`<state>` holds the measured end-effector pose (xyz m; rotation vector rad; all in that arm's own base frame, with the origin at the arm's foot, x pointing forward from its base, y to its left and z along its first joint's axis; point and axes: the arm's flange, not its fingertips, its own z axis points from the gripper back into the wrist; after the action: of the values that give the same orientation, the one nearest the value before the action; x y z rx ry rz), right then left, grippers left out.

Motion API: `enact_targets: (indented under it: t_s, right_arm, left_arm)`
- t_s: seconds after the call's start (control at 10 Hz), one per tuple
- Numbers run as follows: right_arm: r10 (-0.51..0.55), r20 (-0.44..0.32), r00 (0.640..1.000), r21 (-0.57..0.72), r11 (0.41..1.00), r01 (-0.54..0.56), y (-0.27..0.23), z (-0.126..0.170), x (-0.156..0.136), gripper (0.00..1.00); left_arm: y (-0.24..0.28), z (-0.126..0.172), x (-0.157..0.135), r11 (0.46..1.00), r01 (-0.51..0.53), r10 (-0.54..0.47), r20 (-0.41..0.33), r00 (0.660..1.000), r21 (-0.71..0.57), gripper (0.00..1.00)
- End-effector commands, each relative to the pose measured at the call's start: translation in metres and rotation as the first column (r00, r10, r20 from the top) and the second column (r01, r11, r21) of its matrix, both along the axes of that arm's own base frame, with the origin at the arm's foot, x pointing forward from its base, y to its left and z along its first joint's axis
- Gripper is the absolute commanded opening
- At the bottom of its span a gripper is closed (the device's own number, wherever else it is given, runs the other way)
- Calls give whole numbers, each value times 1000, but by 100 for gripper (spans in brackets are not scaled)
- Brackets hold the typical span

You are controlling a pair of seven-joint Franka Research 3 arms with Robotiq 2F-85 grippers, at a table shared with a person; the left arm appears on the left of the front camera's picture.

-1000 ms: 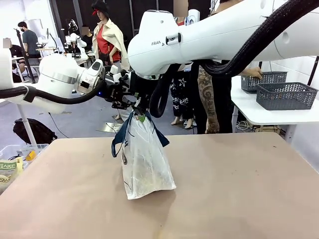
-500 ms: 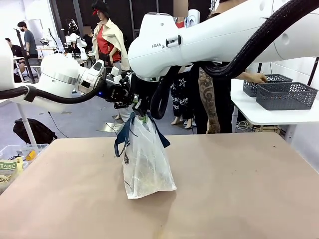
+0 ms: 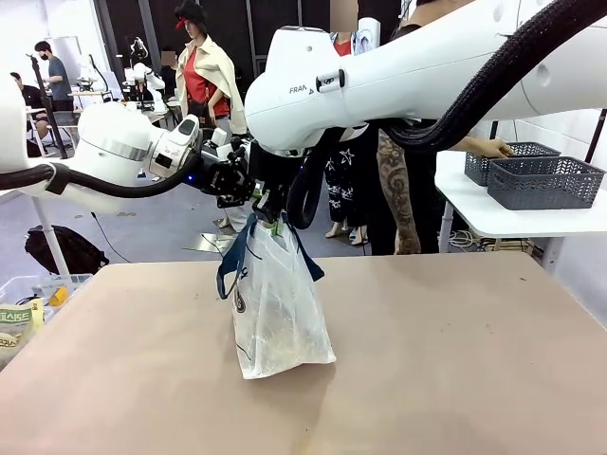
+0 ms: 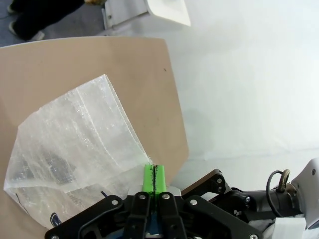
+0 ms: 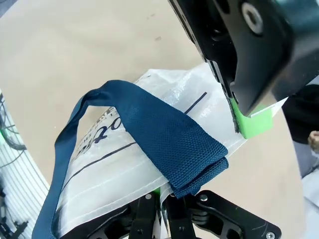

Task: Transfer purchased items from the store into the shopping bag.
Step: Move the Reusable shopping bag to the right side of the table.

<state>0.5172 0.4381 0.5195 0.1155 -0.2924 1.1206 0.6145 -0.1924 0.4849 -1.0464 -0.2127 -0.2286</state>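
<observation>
We have both arms at the mouth of the shopping bag, which stands upright near the middle of the table, its base on the tabletop and its top pulled up to a peak. The left gripper comes in from nine o'clock and is clenched on the bag's top edge; in the left wrist view its green pads are pressed flat together with the translucent film of the bag running into them. The right gripper hangs from twelve o'clock and is likewise clamped: in the right wrist view its fingers close on the white rim just under the folded navy strap handle, with the other arm's green pad visible at two o'clock. We judge the reason for the double hold is to take opposite sides of the rim so the mouth can be drawn apart and kept open for loading; at present the two grips sit close together, so the mouth looks shut. The bag's other handle dangles loose at its nine o'clock side. Dark grey baskets sit on a white side table at three o'clock, where a person's hand reaches toward one. We cannot tell whether anything is inside the bag.
</observation>
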Motion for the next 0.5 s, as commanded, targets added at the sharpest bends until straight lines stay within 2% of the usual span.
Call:
enact_targets:
  t_s: [0.0, 0.3, 0.4]
  right_arm:
    - [-5, 10, 1000, 14, 1000, 5, -9, -11, -11, 0]
    - [-6, 11, 1000, 9, 1000, 6, -7, -10, -12, 0]
    - [-6, 15, 1000, 5, 1000, 6, -7, -10, -14, 0]
  left_arm:
    - [-1, 0, 5, 999, -50, 50, -1, 999, 18, 0]
    - [-2, 0, 2, 981, -182, 184, -32, 982, 63, 0]
    - [-1, 2, 0, 970, -232, 232, 2, 973, 76, 0]
